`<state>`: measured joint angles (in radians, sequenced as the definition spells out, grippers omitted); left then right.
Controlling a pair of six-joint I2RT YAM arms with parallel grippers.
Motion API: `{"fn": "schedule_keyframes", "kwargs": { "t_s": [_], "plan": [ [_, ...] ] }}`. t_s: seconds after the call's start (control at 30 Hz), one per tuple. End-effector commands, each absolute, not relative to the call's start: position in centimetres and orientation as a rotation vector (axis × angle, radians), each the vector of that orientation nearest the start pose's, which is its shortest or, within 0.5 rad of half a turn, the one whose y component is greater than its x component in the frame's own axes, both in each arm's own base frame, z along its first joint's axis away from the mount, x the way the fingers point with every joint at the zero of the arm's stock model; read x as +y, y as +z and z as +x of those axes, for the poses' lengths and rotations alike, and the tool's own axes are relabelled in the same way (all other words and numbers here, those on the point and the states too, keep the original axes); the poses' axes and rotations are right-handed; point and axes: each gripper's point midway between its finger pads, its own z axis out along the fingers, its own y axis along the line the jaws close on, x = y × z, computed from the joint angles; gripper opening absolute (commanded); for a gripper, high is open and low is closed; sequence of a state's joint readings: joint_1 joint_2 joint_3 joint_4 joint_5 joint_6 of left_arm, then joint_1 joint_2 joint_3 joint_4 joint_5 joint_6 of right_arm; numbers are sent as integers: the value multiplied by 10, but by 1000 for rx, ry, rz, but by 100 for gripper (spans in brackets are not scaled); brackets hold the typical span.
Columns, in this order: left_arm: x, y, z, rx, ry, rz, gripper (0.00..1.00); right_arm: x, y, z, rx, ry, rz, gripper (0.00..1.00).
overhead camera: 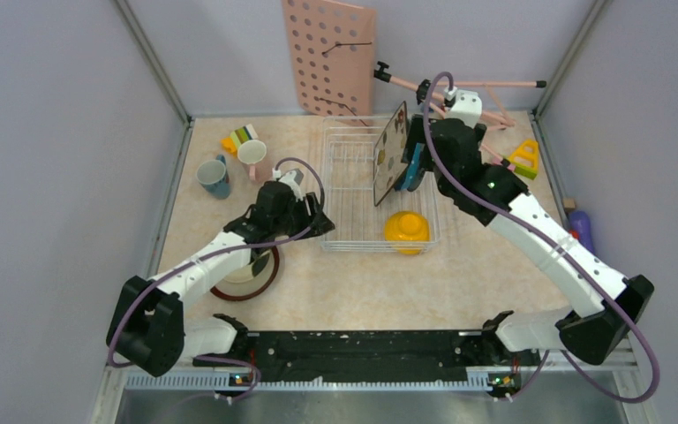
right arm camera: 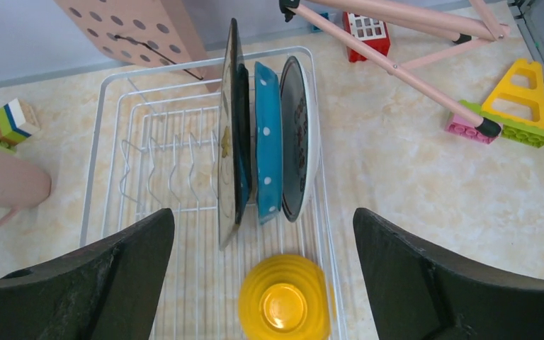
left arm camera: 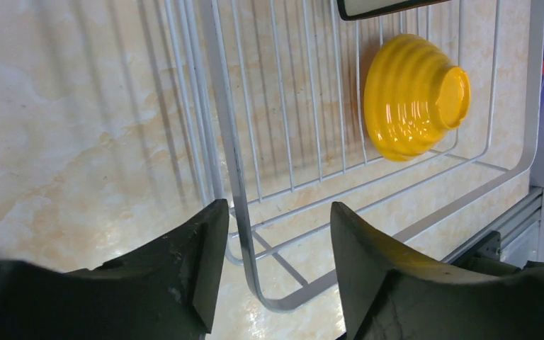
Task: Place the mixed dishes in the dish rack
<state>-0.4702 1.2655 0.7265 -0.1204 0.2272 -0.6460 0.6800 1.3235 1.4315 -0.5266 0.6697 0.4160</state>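
Observation:
The white wire dish rack [overhead camera: 349, 168] holds four upright plates: a square black-rimmed one [right arm camera: 228, 134], a dark blue one behind it, a teal dotted one [right arm camera: 268, 142] and a round white patterned one [right arm camera: 297, 134]. A yellow bowl [right arm camera: 283, 297] lies upside down at the rack's near end. My right gripper [right arm camera: 263, 241] hangs wide open above the plates and bowl, holding nothing. My left gripper [left arm camera: 280, 241] is open astride the rack's near-left corner wire [left arm camera: 237, 177]. A teal mug [overhead camera: 214, 177] and a pink mug [overhead camera: 254, 159] stand left of the rack. A brown-rimmed cream plate [overhead camera: 247, 274] lies partly under my left arm.
A pink pegboard [overhead camera: 328, 57] leans on the back wall, with a pink rod stand [overhead camera: 468, 84] beside it. Toy blocks lie at the back left [overhead camera: 240, 137] and to the right [overhead camera: 523, 157]. A purple bottle [overhead camera: 580, 228] lies at the right wall.

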Motion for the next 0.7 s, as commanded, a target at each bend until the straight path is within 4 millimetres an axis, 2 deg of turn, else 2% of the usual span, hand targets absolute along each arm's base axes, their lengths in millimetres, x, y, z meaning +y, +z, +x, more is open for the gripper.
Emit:
{"fn": "schedule_keyframes", "kwargs": {
  "t_s": [0.0,0.07,0.17,0.3,0.43,0.67],
  "plan": [
    [-204,149,287,2277,-760,-28,64,152,322,333,1914,101,131,96],
    [-195,153,284,2277,-710,-37,73,144,316,323,1922,106,114,98],
    [-175,168,279,2232,-624,-72,88,134,293,306,1968,103,81,98],
    [-142,181,276,2164,-477,-155,91,119,268,285,2001,94,82,98],
    [-114,195,275,2116,-370,-250,97,109,253,270,1996,117,103,98],
    [-84,208,290,2047,-441,-473,99,111,228,258,2016,193,122,98]
  ]
}}
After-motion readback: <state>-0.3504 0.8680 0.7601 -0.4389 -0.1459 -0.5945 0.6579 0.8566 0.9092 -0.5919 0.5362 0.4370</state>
